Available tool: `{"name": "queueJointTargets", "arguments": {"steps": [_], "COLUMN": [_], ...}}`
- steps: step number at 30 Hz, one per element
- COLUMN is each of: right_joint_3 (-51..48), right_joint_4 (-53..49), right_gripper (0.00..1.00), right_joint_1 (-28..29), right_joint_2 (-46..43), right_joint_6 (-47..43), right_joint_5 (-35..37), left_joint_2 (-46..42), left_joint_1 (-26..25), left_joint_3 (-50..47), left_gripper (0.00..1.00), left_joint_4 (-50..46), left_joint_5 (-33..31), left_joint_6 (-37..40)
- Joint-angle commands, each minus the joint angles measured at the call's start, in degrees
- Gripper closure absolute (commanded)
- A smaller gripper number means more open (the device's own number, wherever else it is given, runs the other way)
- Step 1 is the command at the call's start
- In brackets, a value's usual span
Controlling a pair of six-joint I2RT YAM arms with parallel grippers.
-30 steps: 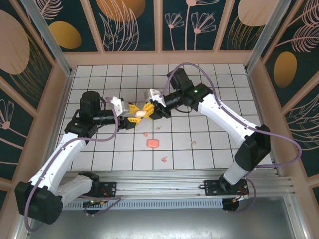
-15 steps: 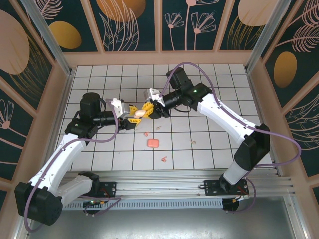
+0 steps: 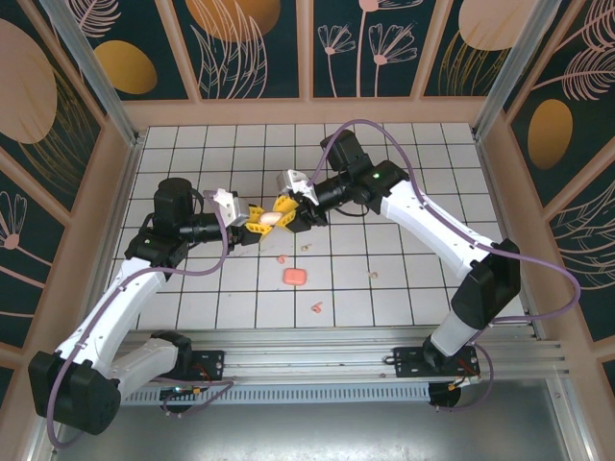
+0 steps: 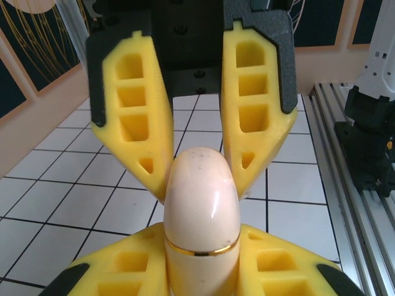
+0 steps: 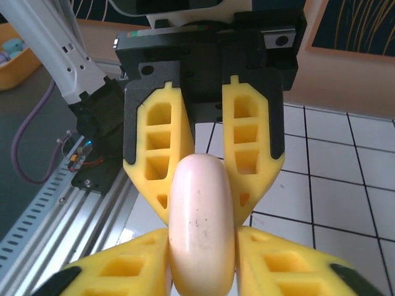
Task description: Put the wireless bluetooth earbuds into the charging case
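Left gripper (image 3: 253, 220) and right gripper (image 3: 285, 213) meet nose to nose above the white tiled table (image 3: 192, 154). Both are clamped on the same smooth, egg-shaped cream charging case (image 3: 270, 218), which hangs between them clear of the tiles.

Seen from the left wrist, that arm's yellow hollow-celled plastic fingers (image 4: 117, 274) press on either side of the case's lower half. They sit beside a thin gold band (image 4: 200, 249) where the two halves of the shell meet with no gap showing. The right gripper's matching fingers come in from the top of that view and pinch the rounded upper half. The right wrist view mirrors this: its own fingers flank the near end of the case (image 5: 202, 228), and the left gripper's pair holds the far end.

The wireless bluetooth earbuds lie loose on the table, nearer the arm bases than the held case. One salmon-pink bud (image 3: 281, 257) sits just below the grippers, with a second tiny one (image 3: 306, 247) close to its right. A third (image 3: 373, 274) lies farther right, and a fourth, pink (image 3: 315, 308), is near the front edge. The second and third are too small to tell their colour. A rounded salmon-pink plastic case (image 3: 295, 277) rests on the tiles between the first and the fourth.
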Motion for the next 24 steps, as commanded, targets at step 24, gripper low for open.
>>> {"name": "queueJointTargets", "arguments": {"steps": [24], "right_joint_3": [-8.6], "right_joint_4": [21.1], "right_gripper": [0.6], "right_joint_1": [-3.9], "right_joint_2": [-4.1], "right_joint_6": [11.0], "right_joint_5": [-5.0], "left_joint_2": [-1.9], "left_joint_1": [-0.2], "left_joint_3": [-2.8], "left_gripper": [0.84], "left_joint_4": [1.6], "left_joint_5": [-0.7], "left_joint_6": [1.1]}}
